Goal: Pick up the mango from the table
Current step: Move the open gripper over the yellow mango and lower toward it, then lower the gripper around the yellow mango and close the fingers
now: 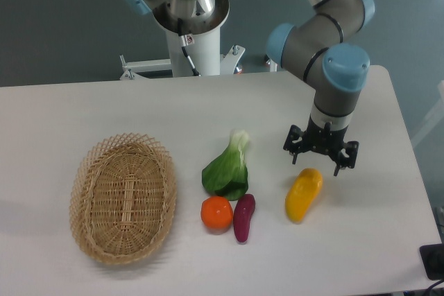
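Observation:
The mango (304, 194) lies on the white table (83, 109) at the right, a yellow elongated fruit shading to orange at its lower end. My gripper (320, 158) hangs just above the mango's upper end, its black fingers spread and open, holding nothing. It seems close to the fruit but not closed around it.
A round orange (216, 213) and a dark purple sweet potato (243, 217) lie side by side left of the mango. A green leafy vegetable (228, 168) lies behind them. An oval wicker basket (123, 197) sits at the left. The robot base (191, 25) stands at the table's back edge.

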{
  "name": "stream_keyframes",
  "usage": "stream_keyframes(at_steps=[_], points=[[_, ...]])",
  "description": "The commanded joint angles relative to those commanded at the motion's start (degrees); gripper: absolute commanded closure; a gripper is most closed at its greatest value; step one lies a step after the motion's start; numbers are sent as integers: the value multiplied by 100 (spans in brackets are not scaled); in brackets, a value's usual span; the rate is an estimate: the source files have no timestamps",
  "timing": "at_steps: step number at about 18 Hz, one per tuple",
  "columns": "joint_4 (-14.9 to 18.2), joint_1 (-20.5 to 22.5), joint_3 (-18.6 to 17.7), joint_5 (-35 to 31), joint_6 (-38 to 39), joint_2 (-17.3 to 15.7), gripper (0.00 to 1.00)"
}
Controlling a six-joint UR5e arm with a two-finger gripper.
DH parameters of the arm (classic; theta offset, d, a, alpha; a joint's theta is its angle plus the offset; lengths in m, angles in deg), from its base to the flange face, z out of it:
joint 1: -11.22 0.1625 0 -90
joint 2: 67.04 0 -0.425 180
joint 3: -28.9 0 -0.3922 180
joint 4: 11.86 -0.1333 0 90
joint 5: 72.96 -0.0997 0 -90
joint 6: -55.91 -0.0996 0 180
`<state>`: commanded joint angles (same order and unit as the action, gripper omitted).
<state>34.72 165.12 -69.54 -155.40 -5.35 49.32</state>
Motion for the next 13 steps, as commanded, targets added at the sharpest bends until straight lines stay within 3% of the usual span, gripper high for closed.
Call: stream_keyframes(at_steps=[3, 13], points=[[-123, -96, 44, -70, 9, 220, 0], [-176, -176, 97, -185, 35, 475, 0]])
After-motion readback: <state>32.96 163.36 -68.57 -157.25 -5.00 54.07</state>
